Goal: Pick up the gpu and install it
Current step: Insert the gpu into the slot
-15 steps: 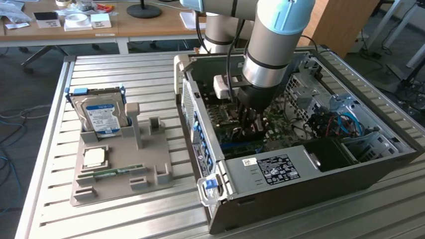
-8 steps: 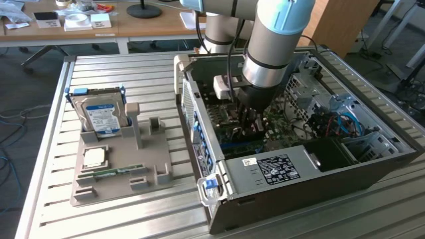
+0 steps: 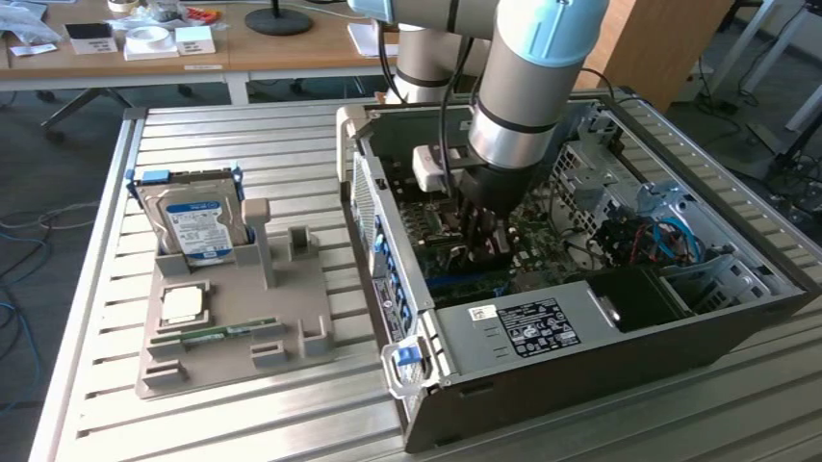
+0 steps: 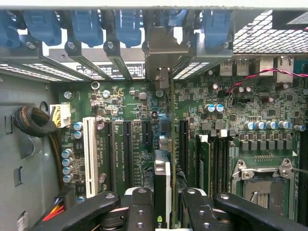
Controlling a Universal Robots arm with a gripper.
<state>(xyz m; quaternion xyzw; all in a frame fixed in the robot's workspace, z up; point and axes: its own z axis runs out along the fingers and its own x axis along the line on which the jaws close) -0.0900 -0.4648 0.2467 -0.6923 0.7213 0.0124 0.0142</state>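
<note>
While the gripper [image 4: 162, 204] is clamped on the gpu [image 4: 162, 190], held edge-on just over the motherboard [image 4: 120, 103] inside the computer case [image 3: 565, 361], misalignment with the slot [image 4: 184, 144] is the risk. Card tilted or bracket catching the rear panel [image 4: 163, 57] could jam it or stress the slot.

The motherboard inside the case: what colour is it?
Green; the motherboard shows best in the wrist view.

Silver hard drive [image 3: 195, 223] upright in grey holder tray [image 3: 218, 361], green memory stick [image 3: 212, 334] lying there
</note>
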